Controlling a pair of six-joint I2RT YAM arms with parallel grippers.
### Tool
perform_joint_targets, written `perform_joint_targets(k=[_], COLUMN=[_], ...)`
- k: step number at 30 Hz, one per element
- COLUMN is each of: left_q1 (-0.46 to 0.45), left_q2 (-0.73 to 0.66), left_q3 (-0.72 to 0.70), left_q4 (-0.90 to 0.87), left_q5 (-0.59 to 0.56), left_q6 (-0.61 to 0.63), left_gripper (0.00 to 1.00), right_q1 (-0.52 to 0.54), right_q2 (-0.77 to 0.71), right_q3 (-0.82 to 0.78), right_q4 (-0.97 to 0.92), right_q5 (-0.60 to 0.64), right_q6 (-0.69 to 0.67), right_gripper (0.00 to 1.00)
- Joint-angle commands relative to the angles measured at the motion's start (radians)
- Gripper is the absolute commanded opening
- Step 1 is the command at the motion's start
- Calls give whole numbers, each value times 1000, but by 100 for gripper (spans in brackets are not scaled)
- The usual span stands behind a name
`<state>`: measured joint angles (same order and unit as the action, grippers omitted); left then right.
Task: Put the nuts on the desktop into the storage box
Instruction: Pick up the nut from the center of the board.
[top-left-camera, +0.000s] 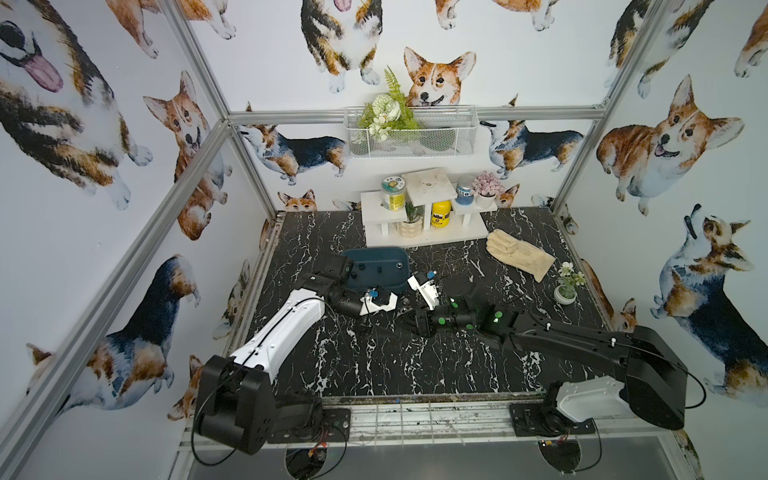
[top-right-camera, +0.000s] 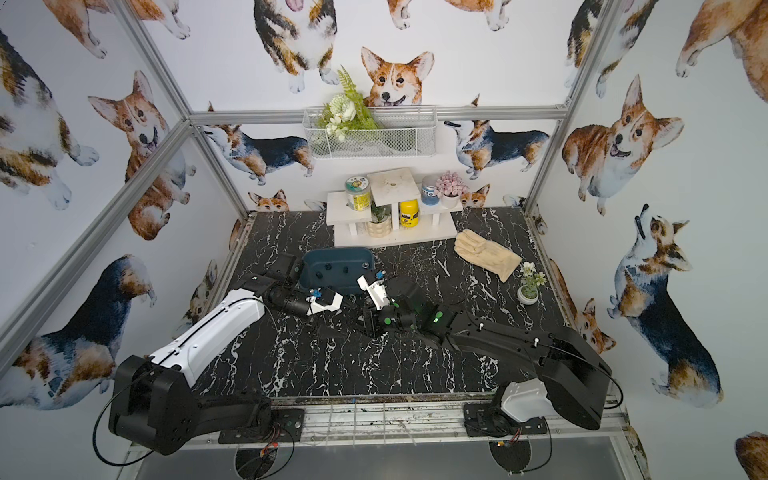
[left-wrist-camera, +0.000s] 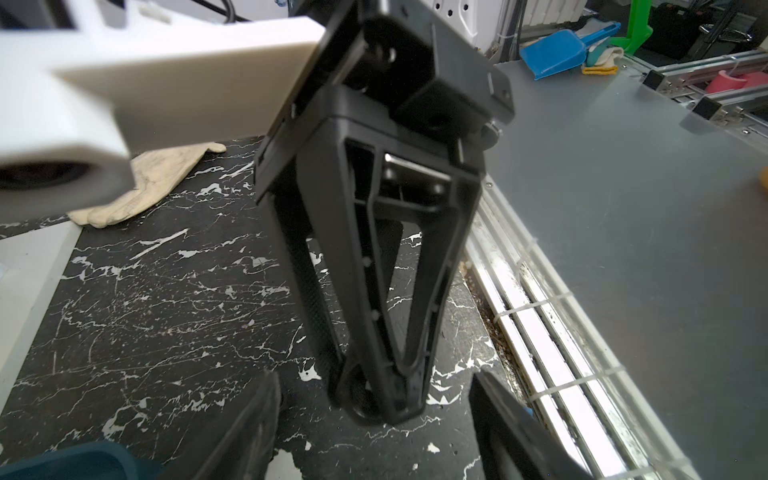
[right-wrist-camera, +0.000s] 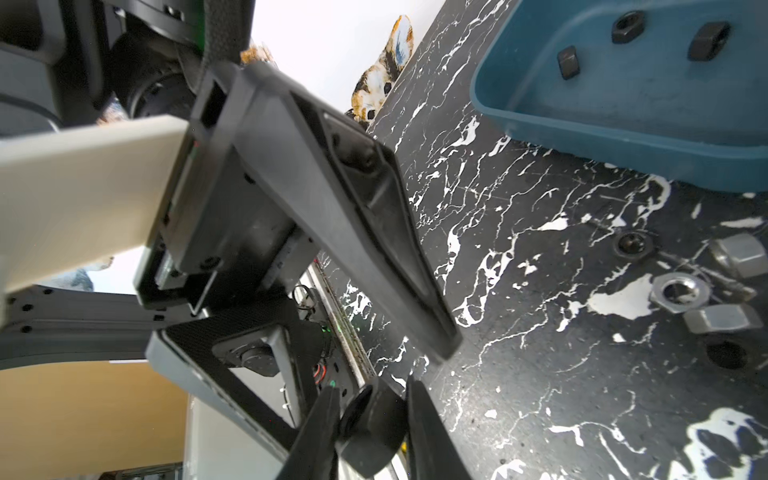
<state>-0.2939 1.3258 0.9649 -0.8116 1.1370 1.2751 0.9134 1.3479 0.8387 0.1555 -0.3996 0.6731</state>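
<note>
corgi dog pictures cover the walls all around your work space. your worktop (top-left-camera: 415, 365) is big, flat and black with white lines on it. your left arm (top-left-camera: 282, 328) is white and black, and your right arm (top-left-camera: 582, 336) is mostly black. both reach in and meet just in front of the storage box (top-left-camera: 376, 266).

at the back you have a white shelf stand (top-left-camera: 424, 240) with jars (top-left-camera: 393, 193) and little plants (top-left-camera: 485, 187) on it. a white wire basket (top-left-camera: 411, 137) with flowers (top-left-camera: 384, 114) hangs on the wall above it. a pale glove (top-left-camera: 519, 251) lies flat on the right side of the worktop, and a small flower pot (top-left-camera: 565, 294) stands near it.

the storage box is blue-green with low walls. it sits on the worktop in front of the shelf stand, a bit left of the middle. in the right wrist view you can see three black nuts (right-wrist-camera: 627, 25) lying inside it.

your left fingers (left-wrist-camera: 249, 424) are wide apart. your right fingers (right-wrist-camera: 419, 419) are close together and pinch the held nut (right-wrist-camera: 370, 428), a black one, between their tips. in the left wrist view that nut shows between your two left fingers. you cannot tell from the pictures if it touches them.

the loose nuts (right-wrist-camera: 679, 291) lie on the worktop near the front wall of the box. three are silver and bunched close together, and two are black and lie close by them.
</note>
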Motion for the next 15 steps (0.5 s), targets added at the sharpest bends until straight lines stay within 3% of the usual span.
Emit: perform_joint_targets(k=[1, 15], left_q1=[-14, -32], left_q2=[4, 9], left_q3=[19, 34], left_q4=[-21, -95], left_q5=[17, 15], left_q6=[5, 101], left_gripper=[73, 53], right_q1=[-1, -6], right_q2=[-4, -12], right_q3=[-2, -15], right_q4=[71, 95], right_q5=[-21, -42], right_q6=[15, 20], right_gripper=[12, 9])
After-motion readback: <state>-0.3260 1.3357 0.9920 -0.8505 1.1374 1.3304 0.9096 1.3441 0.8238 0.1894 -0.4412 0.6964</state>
